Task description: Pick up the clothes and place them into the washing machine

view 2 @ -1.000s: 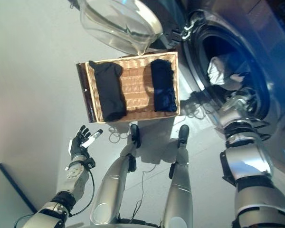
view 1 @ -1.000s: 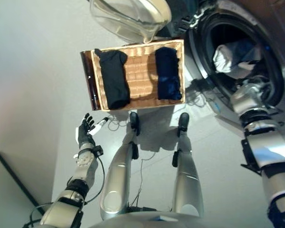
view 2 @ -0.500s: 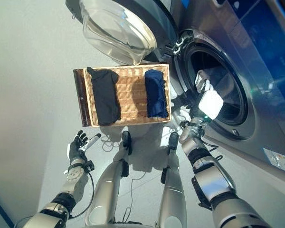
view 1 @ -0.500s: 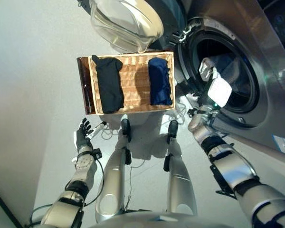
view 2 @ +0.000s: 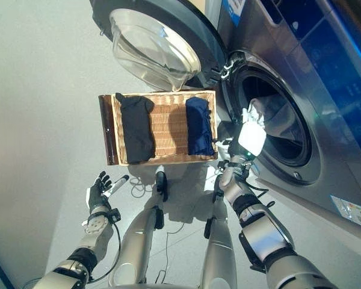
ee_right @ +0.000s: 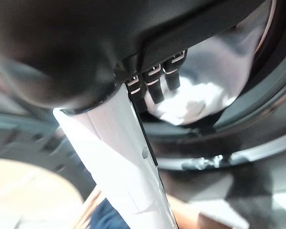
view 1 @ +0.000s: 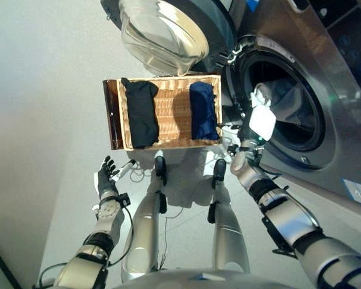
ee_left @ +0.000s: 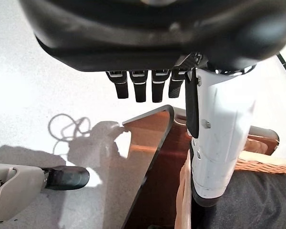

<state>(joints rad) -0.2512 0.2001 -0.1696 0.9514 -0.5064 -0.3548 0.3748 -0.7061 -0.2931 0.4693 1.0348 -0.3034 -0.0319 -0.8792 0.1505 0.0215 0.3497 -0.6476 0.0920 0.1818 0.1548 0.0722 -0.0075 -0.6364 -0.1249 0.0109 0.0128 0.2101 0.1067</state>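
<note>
The right hand [view 1: 248,152] was held empty with fingers straight before the drum [view 1: 289,105], where a white garment [view 1: 275,96] lay, and the left hand [view 1: 106,176] hung open beside the basket [view 1: 168,111], in which two dark clothes [view 1: 141,111] awaited pickup.

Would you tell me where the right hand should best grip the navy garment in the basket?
Probably at the middle of the navy garment, coming from above: it lies folded flat, lengthwise along the wicker basket wall nearest the washing machine, so only its top and its side toward the empty middle of the basket are open.
</note>
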